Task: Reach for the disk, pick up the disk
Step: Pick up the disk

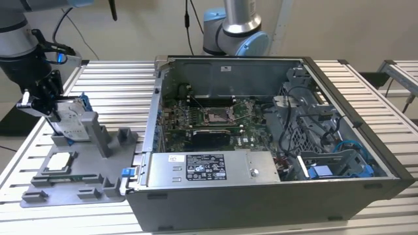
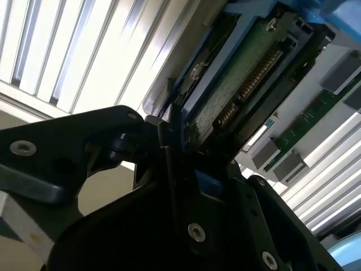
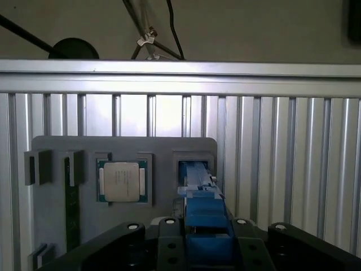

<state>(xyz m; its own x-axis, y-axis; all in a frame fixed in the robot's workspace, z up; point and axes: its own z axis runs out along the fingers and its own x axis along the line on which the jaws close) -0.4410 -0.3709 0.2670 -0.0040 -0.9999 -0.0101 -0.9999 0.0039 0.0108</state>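
The slatted tabletop (image 1: 117, 83) carries an open computer case (image 1: 261, 196) and, to the exterior view's left of it, a grey tray (image 1: 98, 166). The disk (image 1: 73, 121) stands upright at a slot of this tray, with its long axis about vertical. It is directly under my wrist. My jaws are closed on its upper end, and in the first wrist view its blue rail (image 3: 200, 217) sits between them. I cannot tell if the lower end is free of the slot. A small square chip (image 3: 123, 180) lies in the tray beside.
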